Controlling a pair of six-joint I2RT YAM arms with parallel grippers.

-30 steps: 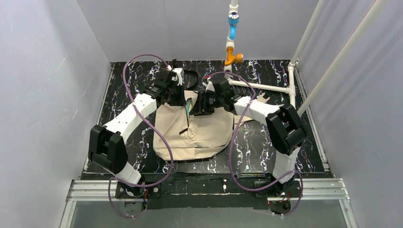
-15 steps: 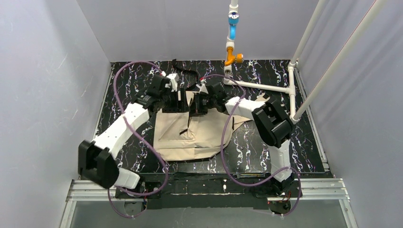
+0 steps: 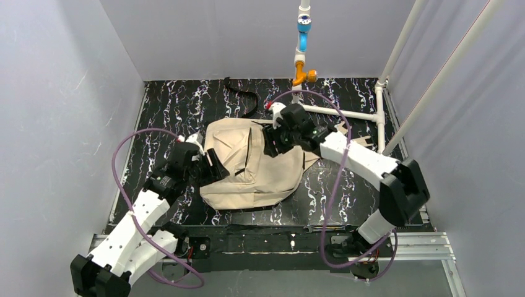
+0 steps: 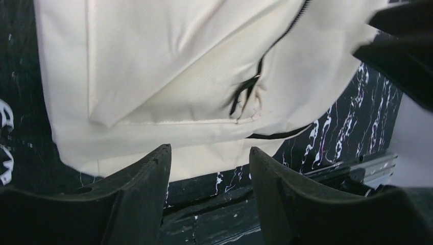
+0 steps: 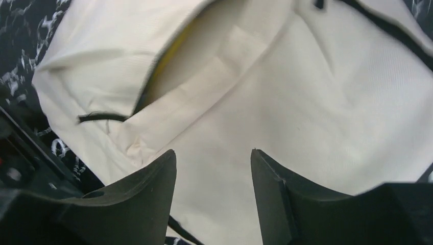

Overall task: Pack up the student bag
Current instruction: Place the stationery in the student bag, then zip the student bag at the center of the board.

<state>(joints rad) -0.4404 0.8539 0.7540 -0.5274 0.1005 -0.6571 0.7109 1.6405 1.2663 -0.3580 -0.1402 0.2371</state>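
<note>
Top external, left to right pls: what's where? (K)

Left arm [image 3: 148, 207] reaches in from near-left, and the left jaws sit right at the left edge of the student bag [image 3: 247, 176]. Left wrist cam shows them spread wide w/ nothing btwn them, bag fabric just beyond. (M)

Bag itself? (K)

Lying flat on the dark marbled surface [image 3: 167, 111], mid-view, rounded top pointing far. Zip [image 3: 249, 148] runs down the middle, partly parted. Black strap [image 3: 244, 102] lies just past its top; can't tell if it's attached. (M)

Right side? (K)

Right arm [image 3: 353, 154] comes across from the right, and the right jaws hover over the bag's far-right part. Right wrist cam: wide apart too, empty, w/ the opening [image 5: 204, 46] gaping below and a yellow edge [image 5: 171, 51] showing inside. White pipe frame [image 3: 347, 113] behind. (M)

Which step? (K)

Prob loading's done or nearly, closing not begun: sth is inside and both jaws are free. Nxt move needs one side pinning the fabric while the other pinches what looks like the zip pull [image 4: 244, 94]. Small tab on soft cloth, so it wants a precise approach. (M)
</note>
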